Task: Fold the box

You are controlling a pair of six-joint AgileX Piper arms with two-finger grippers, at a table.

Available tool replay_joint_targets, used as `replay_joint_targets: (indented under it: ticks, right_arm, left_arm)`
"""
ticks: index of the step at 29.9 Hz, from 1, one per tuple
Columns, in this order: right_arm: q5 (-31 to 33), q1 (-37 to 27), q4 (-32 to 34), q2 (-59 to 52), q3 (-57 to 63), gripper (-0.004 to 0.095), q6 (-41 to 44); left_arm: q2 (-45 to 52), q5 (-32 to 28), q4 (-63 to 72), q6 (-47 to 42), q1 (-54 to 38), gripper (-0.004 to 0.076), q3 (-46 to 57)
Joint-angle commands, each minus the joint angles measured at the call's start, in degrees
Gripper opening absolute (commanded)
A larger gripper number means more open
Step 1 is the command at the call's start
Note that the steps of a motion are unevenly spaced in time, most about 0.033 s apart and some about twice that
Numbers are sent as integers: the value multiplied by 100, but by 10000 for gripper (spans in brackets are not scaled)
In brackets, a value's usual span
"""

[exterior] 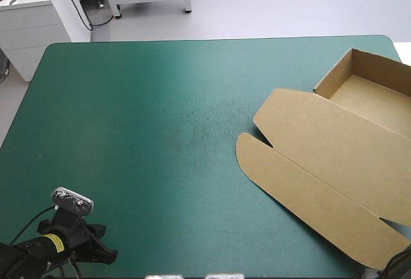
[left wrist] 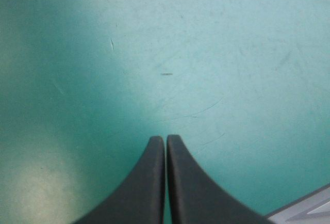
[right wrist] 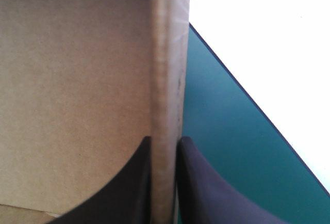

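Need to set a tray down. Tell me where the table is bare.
Bare: the teal-green cover from its left edge across to the box, except the near-left corner, where the left gripper is. Crowded: the right side, with the box and the right gripper slightly open around its wall.

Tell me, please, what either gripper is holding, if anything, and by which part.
The right gripper is slightly open at the box, with one raised wall between its fingers. The left gripper is shut, holding nothing.

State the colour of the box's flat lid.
Plain brown, unprinted; the lid shows best in the high view.
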State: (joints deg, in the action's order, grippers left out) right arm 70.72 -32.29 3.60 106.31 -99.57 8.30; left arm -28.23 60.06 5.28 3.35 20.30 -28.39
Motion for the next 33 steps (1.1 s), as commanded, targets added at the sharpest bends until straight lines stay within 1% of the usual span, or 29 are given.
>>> replay_joint_targets:
  ticks: [1, 3, 4, 11, 17, 19, 21, 23, 24, 26, 29, 30, 33]
  right_arm:
    - [99, -29, -12, -277, -203, 286, -217]
    - [99, -29, 14, -277, -203, 365, -417]
    - [99, -29, 15, -277, -203, 384, -480]
    - [99, -29, 15, -446, -203, 387, -521]
    - [99, -29, 15, -984, -203, 387, -679]
    - [99, -29, -89, -1223, -203, 387, -679]
    - [99, -29, -399, -1471, -203, 383, -669]
    - [99, -29, -825, -1760, -203, 337, -783]
    - [99, -29, -993, -1875, -203, 297, -919]
    - [99, 39, -1315, -2203, -192, 184, -1127]
    - [99, 266, -1699, -2852, 66, 6, -1209]
    - [99, 374, -1773, -3042, 210, -21, -1284]
    - [99, 891, -1785, -3763, 730, -12, -1435]
  left_arm:
    - [-40, -142, 134, -9, 21, -8, -139]
    - [-40, -117, 185, -9, 21, -8, -139]
    - [-40, -96, 207, -9, 21, -8, -139]
    - [-40, -96, 202, -9, 21, -8, -139]
    - [-40, -96, 202, -9, 21, -8, -139]
    - [-40, -96, 227, -9, 21, -8, -139]
    - [-40, -96, 224, -9, 21, -8, -139]
    - [-40, -149, 224, -9, 21, -8, -139]
    - [-40, -172, 224, -9, 21, -8, -139]
    - [-40, -177, 224, -9, 21, -8, -139]
    - [-40, -177, 224, 2, 21, -8, -139]
    - [-40, -177, 224, 2, 21, -8, -139]
    - [-40, -177, 224, 2, 21, -8, -139]
